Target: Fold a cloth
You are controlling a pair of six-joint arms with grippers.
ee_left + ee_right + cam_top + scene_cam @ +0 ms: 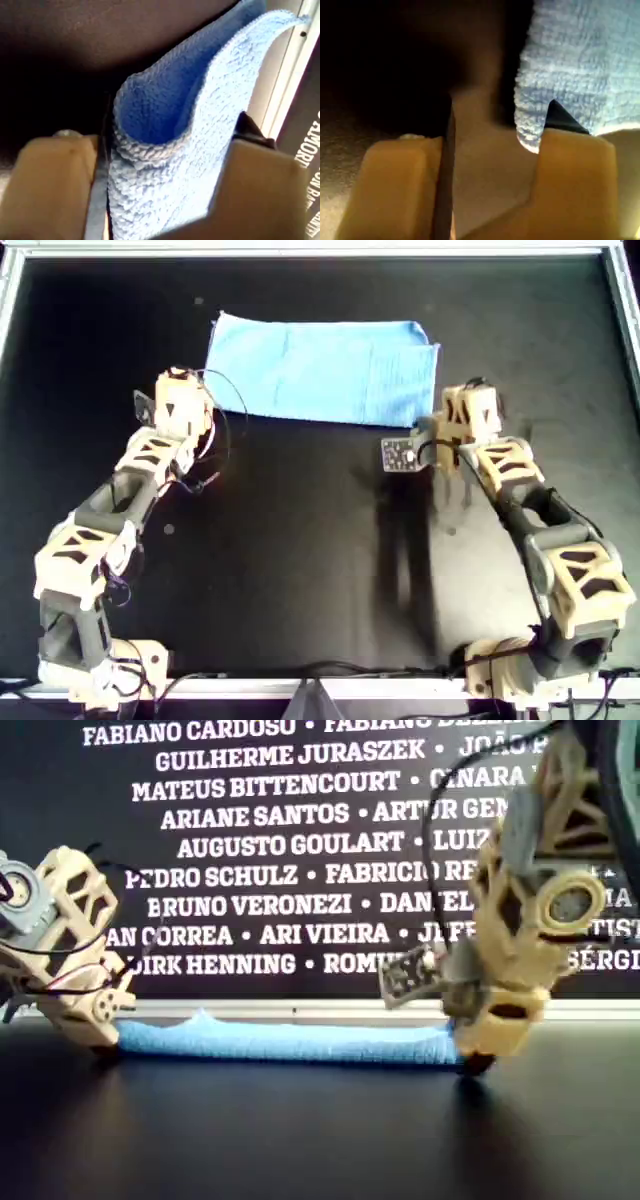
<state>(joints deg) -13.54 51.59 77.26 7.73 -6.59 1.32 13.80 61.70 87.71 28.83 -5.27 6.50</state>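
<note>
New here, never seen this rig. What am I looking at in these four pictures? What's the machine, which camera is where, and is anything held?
It is two tan jointed robot arms, one on each side of a black table, each ending in a two-finger gripper.

One picture looks straight down. One looks from table level, with a banner of names behind. The other two come from cameras riding on the grippers.

The only loose item is a light-blue cloth, already folded into a long strip at the far side.

My first gripper has the cloth's folded edge between its fingers; whether it is squeezing is unclear. My second gripper is open, with the cloth's edge beside one finger.

Which arm carries which gripper camera is unclear.
</note>
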